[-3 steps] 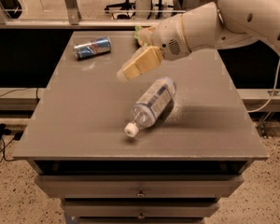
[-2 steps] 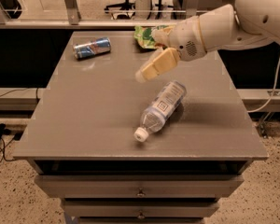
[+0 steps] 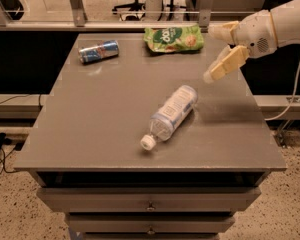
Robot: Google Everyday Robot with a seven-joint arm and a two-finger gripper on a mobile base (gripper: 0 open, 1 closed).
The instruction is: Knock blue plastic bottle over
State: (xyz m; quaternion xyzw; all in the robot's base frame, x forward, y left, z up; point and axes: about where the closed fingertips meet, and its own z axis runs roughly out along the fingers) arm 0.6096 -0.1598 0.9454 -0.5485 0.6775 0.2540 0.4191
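The blue plastic bottle [image 3: 171, 115] lies on its side near the middle of the grey table [image 3: 105, 119]. Its white cap [image 3: 148, 142] points toward the front left. My gripper [image 3: 213, 54] hovers above the table's right side, up and to the right of the bottle and apart from it. Its two cream fingers [image 3: 226, 64] are spread open and hold nothing.
A blue-and-silver drink can [image 3: 98, 51] lies on its side at the back left. A green snack bag [image 3: 174, 38] lies at the back middle. The table has drawers below its front edge. A rail and a cable run behind and to the right.
My gripper has moved right and away from the bottle, toward the table's right edge. The bottle lies on its side throughout and has shifted slightly right.
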